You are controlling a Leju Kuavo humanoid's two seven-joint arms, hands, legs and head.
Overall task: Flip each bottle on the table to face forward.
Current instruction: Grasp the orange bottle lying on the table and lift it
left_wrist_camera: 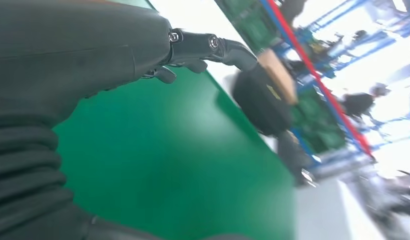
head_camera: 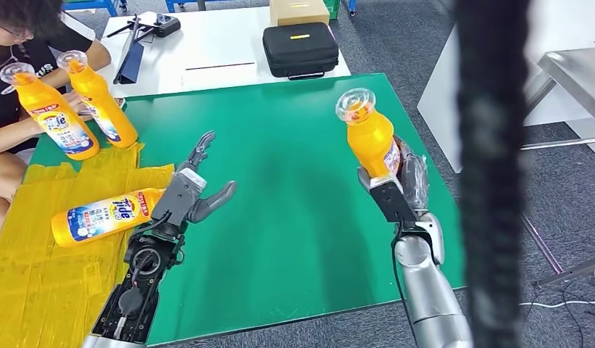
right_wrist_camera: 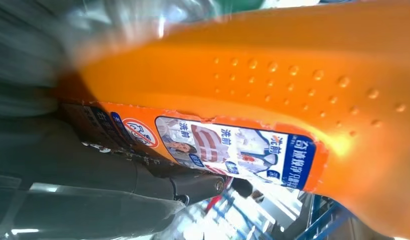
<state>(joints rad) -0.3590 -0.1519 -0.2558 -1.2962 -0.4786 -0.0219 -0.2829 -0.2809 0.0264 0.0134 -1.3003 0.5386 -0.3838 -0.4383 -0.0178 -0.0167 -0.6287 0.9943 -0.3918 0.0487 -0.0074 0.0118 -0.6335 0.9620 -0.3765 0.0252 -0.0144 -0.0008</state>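
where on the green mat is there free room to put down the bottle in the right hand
The broad bare stretch of green mat between the open left hand and the right hand gripping the upright orange detergent bottle is free. The left side is crowded: a lying orange bottle on yellow sheeting, two standing bottles beside a person.

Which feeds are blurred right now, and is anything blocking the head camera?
Head view: sharp, but a dark fuzzy vertical band blocks its right side. Left wrist view: background smeared, bright glare. Right wrist view: held bottle fills it, label readable, edges motion-blurred.
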